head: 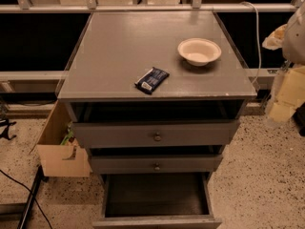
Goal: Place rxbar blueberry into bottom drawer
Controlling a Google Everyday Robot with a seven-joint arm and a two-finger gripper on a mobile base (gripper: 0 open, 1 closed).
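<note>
The rxbar blueberry (152,80), a dark navy wrapper with a white label patch, lies flat near the front edge of the grey cabinet top (119,46). The bottom drawer (157,222) is pulled out at the foot of the cabinet, its dark inside open to view with nothing in it. My gripper (285,99) is a pale shape at the right edge of the view. It hangs beside the cabinet's right side, well away from the bar and holding nothing that I can see.
A white bowl (199,50) stands on the cabinet top, right of and behind the bar. The two knobbed drawers (156,136) above the bottom one stick out slightly. A cardboard box (59,149) sits on the floor to the left. A black cable (28,199) runs along the floor.
</note>
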